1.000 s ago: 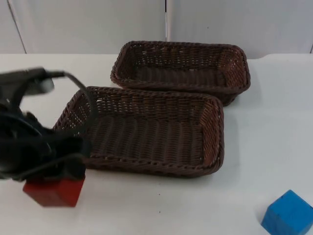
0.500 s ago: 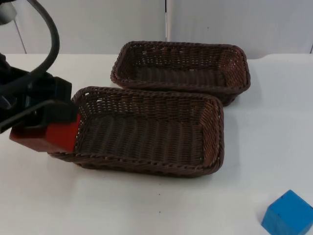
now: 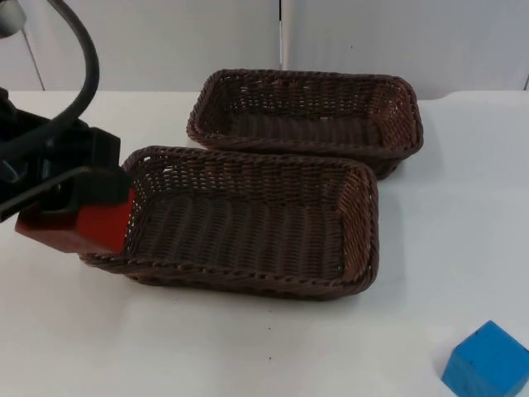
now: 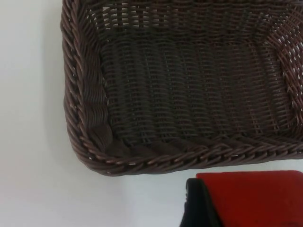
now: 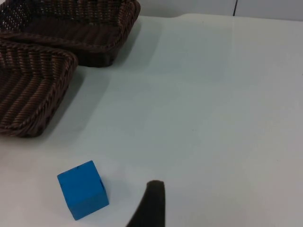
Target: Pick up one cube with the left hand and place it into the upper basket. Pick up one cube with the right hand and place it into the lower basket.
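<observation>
My left gripper [image 3: 73,198] is shut on a red cube [image 3: 79,228] and holds it above the table, against the left end of the lower basket [image 3: 360,223]. From the left wrist, the red cube [image 4: 253,196] sits beside a black fingertip [image 4: 198,208], just outside the lower basket's rim [image 4: 142,163]. The upper basket [image 3: 306,76] stands behind the lower one, with nothing in it. A blue cube [image 3: 488,361] rests on the table at the front right. My right gripper [image 5: 150,205] waits above the table, a short way from the blue cube [image 5: 84,196].
Both wicker baskets are dark brown and stand almost touching. The upper basket [image 5: 71,28] and the lower basket [image 5: 28,90] lie across open white table from the blue cube. The grey partition wall [image 3: 149,41] closes off the back.
My left gripper has lifted the red cube off the table and carried it back toward the lower basket's left end. It has barely moved in the last half second.
</observation>
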You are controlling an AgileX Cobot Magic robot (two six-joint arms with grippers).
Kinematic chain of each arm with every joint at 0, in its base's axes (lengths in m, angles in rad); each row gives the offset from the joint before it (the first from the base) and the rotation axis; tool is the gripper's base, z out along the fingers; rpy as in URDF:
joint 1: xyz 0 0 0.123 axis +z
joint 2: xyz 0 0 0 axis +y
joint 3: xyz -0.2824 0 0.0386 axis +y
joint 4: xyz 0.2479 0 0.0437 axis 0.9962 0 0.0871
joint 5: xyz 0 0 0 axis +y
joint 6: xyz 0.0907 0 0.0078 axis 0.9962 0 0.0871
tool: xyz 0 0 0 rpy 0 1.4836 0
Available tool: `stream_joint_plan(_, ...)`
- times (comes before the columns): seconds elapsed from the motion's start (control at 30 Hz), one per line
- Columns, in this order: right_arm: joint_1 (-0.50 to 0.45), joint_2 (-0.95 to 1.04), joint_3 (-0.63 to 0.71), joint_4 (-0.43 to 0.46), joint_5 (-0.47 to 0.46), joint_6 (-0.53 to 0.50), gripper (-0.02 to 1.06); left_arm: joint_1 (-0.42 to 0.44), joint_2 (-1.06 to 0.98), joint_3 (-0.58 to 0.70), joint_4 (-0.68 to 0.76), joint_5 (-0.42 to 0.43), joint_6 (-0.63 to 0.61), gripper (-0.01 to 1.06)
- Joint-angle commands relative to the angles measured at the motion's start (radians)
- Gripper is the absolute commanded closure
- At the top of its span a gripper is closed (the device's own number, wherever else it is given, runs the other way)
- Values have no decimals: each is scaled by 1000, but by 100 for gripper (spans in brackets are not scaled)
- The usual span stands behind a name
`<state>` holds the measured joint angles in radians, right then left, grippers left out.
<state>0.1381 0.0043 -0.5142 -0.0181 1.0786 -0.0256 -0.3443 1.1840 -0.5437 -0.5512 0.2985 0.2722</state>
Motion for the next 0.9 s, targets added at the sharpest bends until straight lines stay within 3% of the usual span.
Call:
stream_joint_plan(0.0, 1, -4, -1, -4, 0, -9, 27, -5, -7, -4, 2, -21, 2, 105)
stream_joint_plan(0.43, 1, -4, -1, -4, 0, -9, 27, -5, 76, -195, 12, 6, 25, 105)
stream_joint_plan(0.87, 1, -4, -1, -4, 0, -9, 27, -5, 423, -545, 15, 60, 94, 105)
